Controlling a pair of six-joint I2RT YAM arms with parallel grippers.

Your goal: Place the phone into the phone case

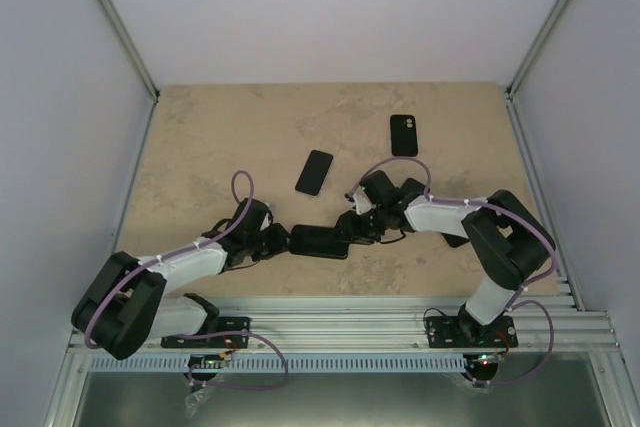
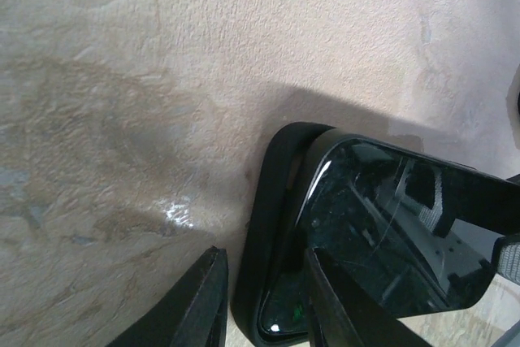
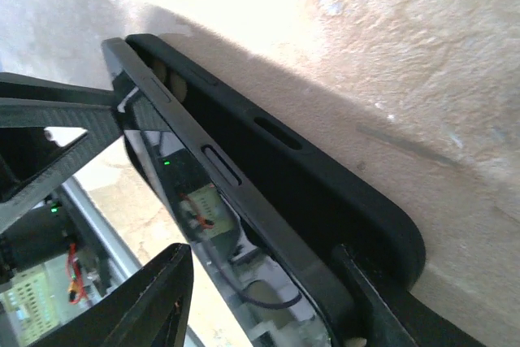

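**Q:** Left side first?

**A:** My left gripper (image 1: 272,241) sat at the phone case's (image 2: 276,168) left end, fingers (image 2: 203,306) apart astride its corner. I couldn't tell whether they pinched. That wrist view showed the phone (image 2: 382,233) tilted up out of the case, which the overhead didn't show.

**Q:** And the right?

**A:** My right gripper (image 1: 350,227) was spread, with the phone's button edge (image 3: 219,168) between its fingers, unclamped. Only the overhead showed a spare black handset (image 1: 314,172) and a black slab (image 1: 404,135) lying farther back on the table (image 1: 200,147).
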